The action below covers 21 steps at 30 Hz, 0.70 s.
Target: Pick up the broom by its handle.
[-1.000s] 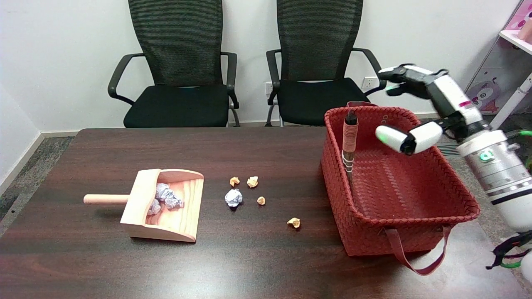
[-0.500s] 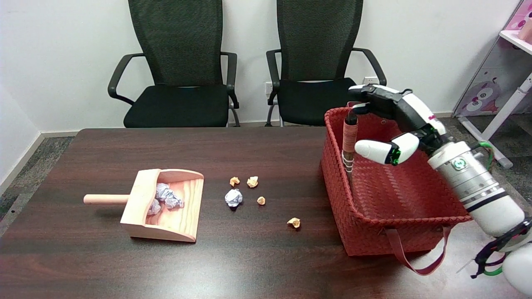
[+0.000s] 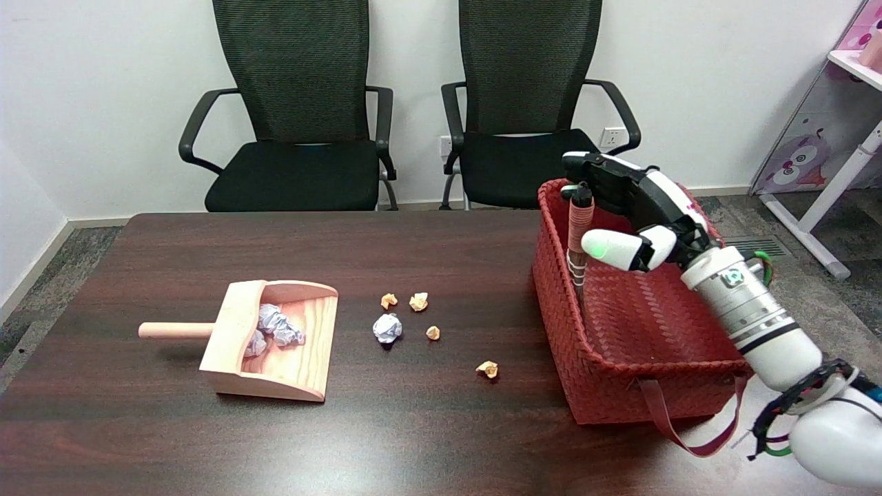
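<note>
The broom (image 3: pixel 579 234) stands nearly upright inside the red woven basket (image 3: pixel 606 386), leaning against its left wall; its reddish wrapped handle pokes above the rim and its lower part is hidden in the basket. My right hand (image 3: pixel 630 210) hovers over the basket right beside the handle's top. Its fingers (image 3: pixel 586 169) stretch just above and behind the handle tip, and the thumb (image 3: pixel 610 248) sits to the right of the handle. The fingers are apart and grip nothing.
A wooden dustpan (image 3: pixel 269 337) holding crumpled paper lies at the left. Several paper scraps (image 3: pixel 413 320) are scattered mid-table. The basket's strap (image 3: pixel 689 427) hangs over the front. Two black office chairs (image 3: pixel 413 117) stand behind the table.
My right arm has swung left and down from beside the basket to over it, bringing the hand up against the broom handle's top. The broom, basket and dustpan have not moved.
</note>
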### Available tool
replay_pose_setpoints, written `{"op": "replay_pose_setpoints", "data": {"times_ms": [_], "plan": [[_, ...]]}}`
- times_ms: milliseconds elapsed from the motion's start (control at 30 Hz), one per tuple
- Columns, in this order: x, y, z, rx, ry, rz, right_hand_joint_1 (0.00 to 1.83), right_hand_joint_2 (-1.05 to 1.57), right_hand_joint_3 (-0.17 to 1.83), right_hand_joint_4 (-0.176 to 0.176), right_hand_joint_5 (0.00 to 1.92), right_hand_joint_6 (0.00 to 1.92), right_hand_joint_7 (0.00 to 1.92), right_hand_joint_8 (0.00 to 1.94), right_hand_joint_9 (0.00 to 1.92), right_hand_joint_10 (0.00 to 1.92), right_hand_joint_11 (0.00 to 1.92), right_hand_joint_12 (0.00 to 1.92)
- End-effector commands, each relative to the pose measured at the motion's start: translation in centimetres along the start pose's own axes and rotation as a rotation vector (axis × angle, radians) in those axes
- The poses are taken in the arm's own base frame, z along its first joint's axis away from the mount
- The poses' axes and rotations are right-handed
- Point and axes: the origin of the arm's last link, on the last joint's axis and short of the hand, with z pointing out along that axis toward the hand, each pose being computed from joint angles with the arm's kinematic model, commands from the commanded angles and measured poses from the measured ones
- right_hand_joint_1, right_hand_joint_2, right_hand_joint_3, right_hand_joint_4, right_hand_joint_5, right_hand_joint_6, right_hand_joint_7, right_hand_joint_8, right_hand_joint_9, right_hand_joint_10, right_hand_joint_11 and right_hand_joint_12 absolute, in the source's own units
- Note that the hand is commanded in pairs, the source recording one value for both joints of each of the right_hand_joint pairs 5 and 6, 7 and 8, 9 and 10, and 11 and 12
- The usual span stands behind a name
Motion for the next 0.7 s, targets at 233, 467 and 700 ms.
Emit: {"op": "replay_pose_setpoints", "data": {"times_ms": [233, 467, 700], "plan": [[-2.2, 3.6, 1.7, -0.013, 0.010, 0.217, 0.90, -0.09, 0.96, -0.144, 0.35, 0.35, 0.35, 0.35, 0.32, 0.32, 0.47, 0.47], [-3.3, 4.3, 2.1, -0.034, 0.020, 0.247, 0.90, -0.09, 0.95, -0.135, 0.35, 0.35, 0.35, 0.35, 0.32, 0.32, 0.47, 0.47], [-3.8, 4.4, 2.4, -0.030, 0.031, 0.264, 0.90, -0.06, 0.93, -0.134, 0.37, 0.37, 0.37, 0.37, 0.33, 0.33, 0.48, 0.48]]}}
